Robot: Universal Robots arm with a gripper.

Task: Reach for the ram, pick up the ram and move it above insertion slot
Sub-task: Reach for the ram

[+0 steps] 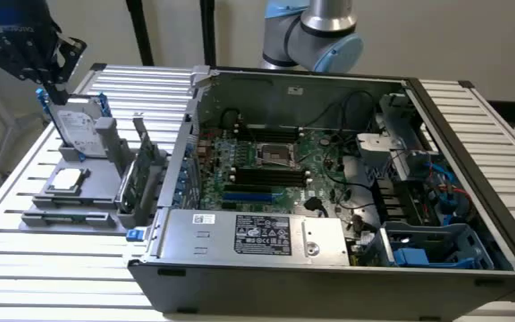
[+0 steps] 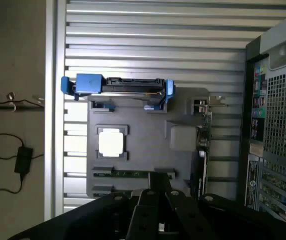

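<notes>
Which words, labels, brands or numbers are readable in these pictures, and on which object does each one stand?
No text reads with certainty.
Black label on the power supply: too small to read.
White sticker beside it: too small.
Label on the hard drive: blurred.
Stickers on the computer case: too small.

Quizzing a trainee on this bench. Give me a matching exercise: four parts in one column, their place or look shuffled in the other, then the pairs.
1 ram
2 hard drive
3 insertion slot
4 processor chip

A black, inside the case
B upright, blue rails
C thin green strip in the tray
D silver square lying flat

Pairs: 1-C, 2-B, 3-A, 4-D.
</notes>
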